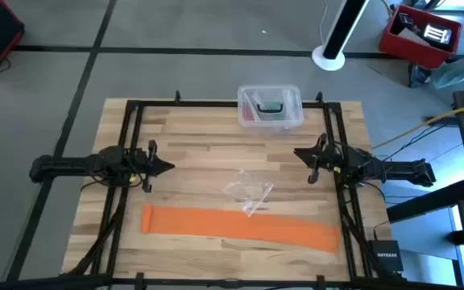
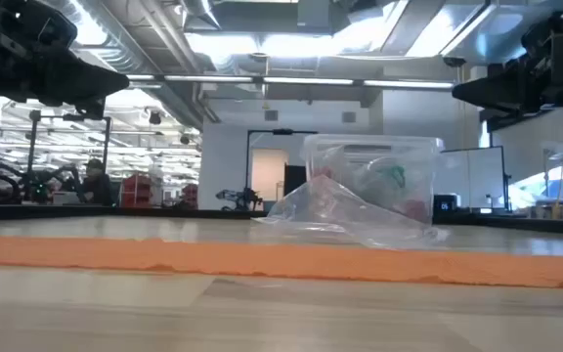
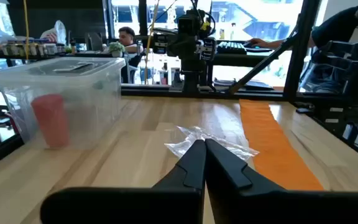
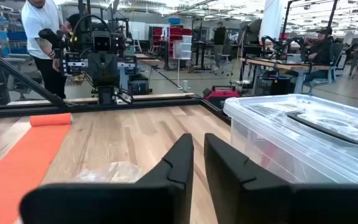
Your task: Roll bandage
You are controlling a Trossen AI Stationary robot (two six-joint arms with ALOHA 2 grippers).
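Observation:
The orange bandage (image 1: 240, 226) lies flat and stretched out along the table's near side. Its left end (image 4: 50, 119) is a small roll resting on the table. It also shows in the low view (image 2: 281, 260) and the left wrist view (image 3: 272, 140). My left gripper (image 1: 170, 167) hovers shut above the table's left middle, far side of the bandage, touching nothing. My right gripper (image 1: 298, 153) hovers at the right middle, its fingers close together and empty.
A crumpled clear plastic wrapper (image 1: 248, 192) lies at mid-table, just beyond the bandage. A clear plastic box (image 1: 270, 107) with a lid stands at the far edge's middle. A black frame (image 1: 131, 145) runs along the table's sides. People show in the room beyond the table.

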